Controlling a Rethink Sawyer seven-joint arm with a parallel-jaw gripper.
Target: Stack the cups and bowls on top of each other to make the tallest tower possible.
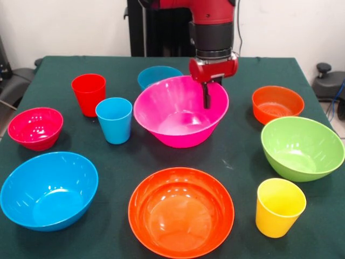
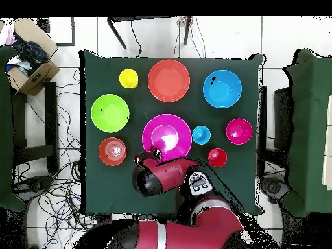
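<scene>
Hand (image 1: 207, 96) hangs over far rim of big pink bowl (image 1: 180, 110), fingers pressed together w/ nothing between, tips dipping just inside rim. Pink bowl sits mid-bench (image 1: 237, 156), empty. Small blue bowl (image 1: 158, 75) just behind it. Light blue cup (image 1: 114, 120) beside pink bowl, red cup (image 1: 89, 94) near that. Yellow cup (image 1: 279, 207), other bowls spread apart round the bench, nothing stacked.

The front camera faces the robot across the table (image 1: 237, 156); the overhead camera looks straight down. Only the overhead one shows the whole tabletop.
</scene>
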